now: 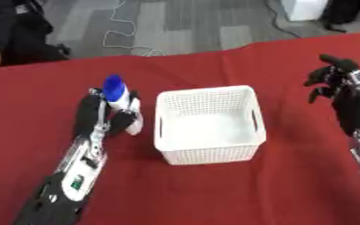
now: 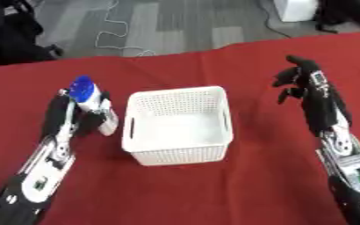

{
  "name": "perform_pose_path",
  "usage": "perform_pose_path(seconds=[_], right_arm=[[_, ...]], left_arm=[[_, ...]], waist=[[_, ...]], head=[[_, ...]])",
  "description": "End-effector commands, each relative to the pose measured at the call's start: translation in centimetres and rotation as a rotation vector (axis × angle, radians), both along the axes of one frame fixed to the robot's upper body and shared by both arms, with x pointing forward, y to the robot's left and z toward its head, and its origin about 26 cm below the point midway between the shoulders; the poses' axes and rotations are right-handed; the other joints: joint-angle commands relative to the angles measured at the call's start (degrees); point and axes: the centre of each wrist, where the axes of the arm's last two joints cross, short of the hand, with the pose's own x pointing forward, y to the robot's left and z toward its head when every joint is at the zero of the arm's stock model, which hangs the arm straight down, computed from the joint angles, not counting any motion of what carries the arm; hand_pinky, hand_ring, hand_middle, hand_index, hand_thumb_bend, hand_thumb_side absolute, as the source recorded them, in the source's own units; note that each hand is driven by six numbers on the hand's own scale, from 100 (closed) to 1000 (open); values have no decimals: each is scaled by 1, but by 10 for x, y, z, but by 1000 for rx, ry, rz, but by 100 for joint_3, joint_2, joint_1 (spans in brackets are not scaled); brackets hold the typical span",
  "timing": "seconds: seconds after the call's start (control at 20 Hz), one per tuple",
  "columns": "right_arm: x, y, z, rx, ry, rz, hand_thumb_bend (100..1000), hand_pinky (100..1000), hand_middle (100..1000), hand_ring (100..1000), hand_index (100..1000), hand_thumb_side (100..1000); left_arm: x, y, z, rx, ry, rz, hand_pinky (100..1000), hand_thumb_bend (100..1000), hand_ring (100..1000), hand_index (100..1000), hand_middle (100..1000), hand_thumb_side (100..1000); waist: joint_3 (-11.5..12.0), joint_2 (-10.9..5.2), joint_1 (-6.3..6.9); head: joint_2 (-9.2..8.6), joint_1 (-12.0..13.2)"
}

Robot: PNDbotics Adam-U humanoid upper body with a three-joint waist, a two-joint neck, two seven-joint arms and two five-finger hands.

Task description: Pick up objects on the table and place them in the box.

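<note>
Left hand (image 1: 106,115) fingers wrap a blue-capped white bottle (image 1: 121,102); white basket (image 1: 207,124) just beside them. Right hand (image 2: 310,88) fingers spread, holding nothing.

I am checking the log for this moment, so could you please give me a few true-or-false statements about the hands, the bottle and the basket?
1. The left hand has its fingers curled round the white bottle with the blue cap. True.
2. The bottle already lies inside the white basket. False: it is outside, to the left of the basket, in the left hand.
3. The right hand holds a second object. False: it is held up to the right of the basket, holding nothing, with its fingers relaxed.
4. The basket stands on the red tablecloth between the two hands. True.
5. The basket shows nothing inside it. True.
</note>
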Motion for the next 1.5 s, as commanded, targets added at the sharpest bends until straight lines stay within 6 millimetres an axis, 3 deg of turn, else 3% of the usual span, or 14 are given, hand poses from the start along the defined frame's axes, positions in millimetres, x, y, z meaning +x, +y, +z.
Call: perform_pose_path(seconds=[0.05,0.3,0.5,0.55,0.6,0.65,0.7,1.0,1.5], right_arm=[[1,-4,7,-9,-19,-5,202,361,588,592,887,1000],[1,-4,7,-6,-19,-7,203,361,588,592,886,1000],[1,-4,6,-3,-15,-5,204,361,588,591,886,1000],[1,-4,6,-2,-13,-4,204,360,588,591,886,1000],[0,-3,5,-2,-10,-2,204,360,588,591,886,1000],[0,-3,4,-2,-8,-1,204,360,588,591,886,1000],[0,-3,3,-3,-4,-1,205,360,587,591,887,1000],[-1,-3,1,-3,2,-5,206,359,587,591,887,1000],[1,-3,3,-2,1,-7,210,359,586,590,887,1000]], left_arm=[[6,4,32,-11,-138,2,100,153,100,207,100,690],[5,-3,75,-53,-263,-37,100,164,100,201,100,693],[2,-15,108,-75,-330,-117,100,241,100,193,100,718],[0,-19,115,-77,-344,-139,100,321,100,181,100,782],[-2,-23,121,-77,-360,-162,100,313,100,183,100,770],[-3,-26,126,-76,-373,-181,100,395,100,171,100,900],[-5,-29,131,-76,-386,-200,100,403,100,169,100,914],[-7,-33,136,-177,-309,-286,100,406,100,184,100,934],[1,-16,137,-396,-93,-471,100,407,100,198,100,930]], waist=[[3,-72,-21],[4,-110,-16],[4,-142,-13],[0,-149,-13],[-4,-155,-15],[-9,-160,-17],[-16,-165,-21],[-59,-180,-9],[-113,-181,60]], head=[[-20,45],[-20,27],[-20,38],[-20,41],[-20,39],[-20,38],[-20,38],[-20,-130],[-20,-427]])
